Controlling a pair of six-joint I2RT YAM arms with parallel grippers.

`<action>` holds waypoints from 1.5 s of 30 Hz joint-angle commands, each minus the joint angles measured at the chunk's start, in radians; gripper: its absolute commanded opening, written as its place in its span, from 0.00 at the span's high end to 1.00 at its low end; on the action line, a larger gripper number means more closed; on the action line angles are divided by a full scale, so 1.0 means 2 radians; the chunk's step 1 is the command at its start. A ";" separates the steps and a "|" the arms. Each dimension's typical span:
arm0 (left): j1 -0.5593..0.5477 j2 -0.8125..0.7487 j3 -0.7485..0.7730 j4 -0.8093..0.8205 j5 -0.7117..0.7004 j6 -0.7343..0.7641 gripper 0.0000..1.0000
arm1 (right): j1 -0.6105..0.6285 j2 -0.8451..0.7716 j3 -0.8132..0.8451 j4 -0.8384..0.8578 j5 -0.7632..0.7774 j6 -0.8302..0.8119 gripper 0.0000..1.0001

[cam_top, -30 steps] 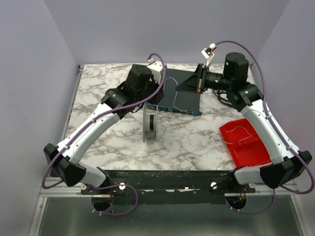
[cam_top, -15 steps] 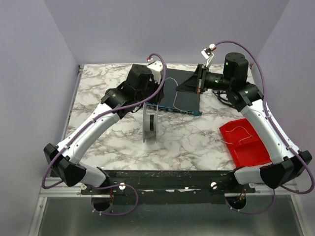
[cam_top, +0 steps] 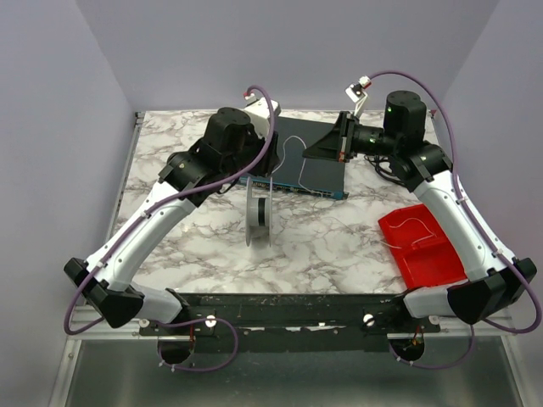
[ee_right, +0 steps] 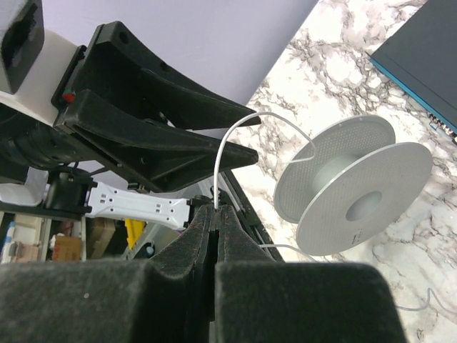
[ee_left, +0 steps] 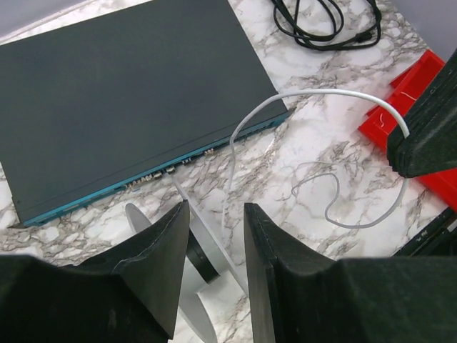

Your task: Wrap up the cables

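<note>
The thin white wire (ee_left: 314, 93) arcs from the grey spool (ee_left: 202, 266) up to my right gripper (ee_left: 427, 121). My right gripper (ee_right: 216, 209) is shut on the wire (ee_right: 227, 136), held above the dark flat box (cam_top: 310, 161). A loose loop of wire (ee_left: 335, 214) lies on the marble. My left gripper (ee_left: 214, 246) is open and empty, its jaws straddling the air just above the upright spool (cam_top: 259, 214). In the top view the left gripper (cam_top: 259, 170) hovers at the box's front left corner, and the right gripper (cam_top: 327, 147) is over the box.
A red tray (cam_top: 424, 248) holding a bit of white wire sits at the right front. Black cords (ee_left: 325, 21) lie to the right of the dark box (ee_left: 121, 100). Purple arm cables loop over both wrists. Walls close the table on three sides.
My left arm has swung back and to the left, drawing its gripper a little away from the box. The right arm, spool and wire have not visibly moved.
</note>
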 commanded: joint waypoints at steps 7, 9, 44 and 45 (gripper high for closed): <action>0.002 0.037 -0.010 -0.009 0.005 0.017 0.64 | 0.007 0.009 0.002 0.012 -0.023 0.010 0.99; 0.002 0.040 -0.014 -0.005 0.006 0.016 0.64 | 0.009 0.011 0.001 0.016 -0.025 0.012 0.99; 0.002 -0.070 -0.166 -0.037 -0.101 -0.073 0.51 | 0.100 0.077 -0.058 0.076 -0.018 0.020 0.99; 0.002 -0.069 -0.168 -0.037 -0.100 -0.077 0.51 | 0.100 0.077 -0.059 0.073 -0.016 0.016 0.99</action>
